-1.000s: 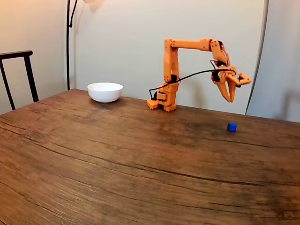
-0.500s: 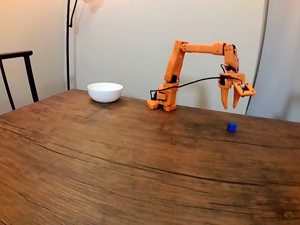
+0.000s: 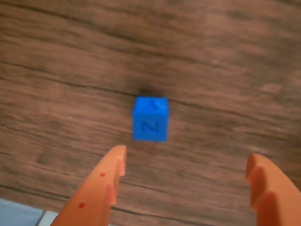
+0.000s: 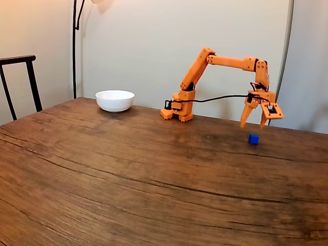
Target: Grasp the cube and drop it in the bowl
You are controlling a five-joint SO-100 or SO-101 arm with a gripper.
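Note:
The small blue cube (image 4: 253,139) rests on the wooden table at the right in the fixed view. My orange gripper (image 4: 253,126) hangs just above it, pointing down, open and empty. In the wrist view the cube (image 3: 150,118) lies on the wood a little beyond my two spread fingertips, nearer the left finger (image 3: 106,181) than the right one; the gripper (image 3: 188,162) holds nothing. The white bowl (image 4: 115,100) stands at the far left of the table, well away from the arm's reach point.
The arm's base (image 4: 177,114) sits at the table's back edge between bowl and cube. A dark chair (image 4: 20,82) stands at the left and a lamp pole (image 4: 75,46) behind the bowl. The wooden table (image 4: 128,179) stretches wide toward the front.
The arm has stretched out to the right and lowered. The gripper dropped from well above the table to just over the cube, and opened.

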